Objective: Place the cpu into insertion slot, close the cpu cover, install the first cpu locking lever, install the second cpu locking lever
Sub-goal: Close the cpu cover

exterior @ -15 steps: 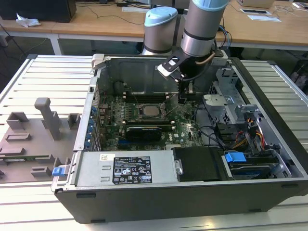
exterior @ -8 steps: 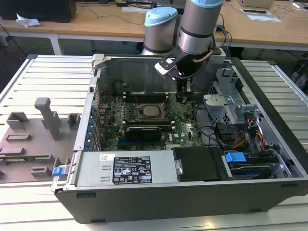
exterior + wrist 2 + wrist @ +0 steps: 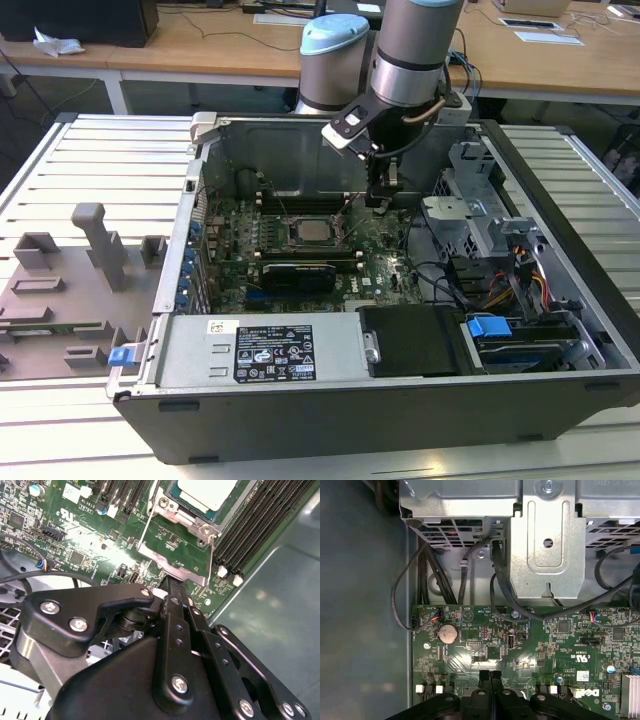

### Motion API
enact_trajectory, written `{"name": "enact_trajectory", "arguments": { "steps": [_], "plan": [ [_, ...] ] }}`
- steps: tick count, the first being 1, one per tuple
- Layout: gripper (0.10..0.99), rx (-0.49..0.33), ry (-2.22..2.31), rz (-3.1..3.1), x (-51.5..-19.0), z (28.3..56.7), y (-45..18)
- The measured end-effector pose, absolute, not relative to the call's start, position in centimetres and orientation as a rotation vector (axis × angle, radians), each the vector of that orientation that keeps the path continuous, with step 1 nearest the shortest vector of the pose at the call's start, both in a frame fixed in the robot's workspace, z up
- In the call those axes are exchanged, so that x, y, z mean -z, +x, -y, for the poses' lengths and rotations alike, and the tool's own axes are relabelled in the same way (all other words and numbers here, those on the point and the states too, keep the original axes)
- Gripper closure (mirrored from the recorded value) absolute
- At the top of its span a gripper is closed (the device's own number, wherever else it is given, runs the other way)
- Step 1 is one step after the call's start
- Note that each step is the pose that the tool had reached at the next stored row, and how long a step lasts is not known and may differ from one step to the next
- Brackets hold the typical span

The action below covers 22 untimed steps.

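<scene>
In the exterior view, the gripper (image 3: 378,200) hangs inside the open case (image 3: 330,420), low over the board (image 3: 385,262). Its fingers are together and seem to hold nothing. The cpu (image 3: 313,232) sits in the slot toward the exterior view's left of the gripper and slightly nearer.

In the second wrist view, the gripper (image 3: 172,585) points at the silvery rim of the open cpu cover, its tip just beside that rim; whether they touch I cannot tell. Beyond the rim lies the cpu (image 3: 207,492), with the cover (image 3: 192,522) tilted up on the gripper's side of it. A thin wire lever (image 3: 145,527) runs along one side of the slot, with the memory slots (image 3: 250,530) on the other side.

In the first wrist view, the closed gripper (image 3: 490,674) hovers above the board (image 3: 490,630), facing the drive cage (image 3: 547,555).
</scene>
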State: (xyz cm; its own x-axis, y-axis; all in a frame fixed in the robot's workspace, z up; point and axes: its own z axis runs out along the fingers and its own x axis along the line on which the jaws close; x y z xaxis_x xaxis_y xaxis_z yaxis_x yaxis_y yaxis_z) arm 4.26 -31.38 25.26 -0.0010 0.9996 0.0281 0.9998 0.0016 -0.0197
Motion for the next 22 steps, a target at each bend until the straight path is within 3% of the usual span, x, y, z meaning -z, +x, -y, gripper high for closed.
{"name": "enact_trajectory", "arguments": {
  "steps": [22],
  "plan": [
    [0.980, 0.008, -2.197, 2.199, -25.3, 31.4, 2.2]
  ]
}}
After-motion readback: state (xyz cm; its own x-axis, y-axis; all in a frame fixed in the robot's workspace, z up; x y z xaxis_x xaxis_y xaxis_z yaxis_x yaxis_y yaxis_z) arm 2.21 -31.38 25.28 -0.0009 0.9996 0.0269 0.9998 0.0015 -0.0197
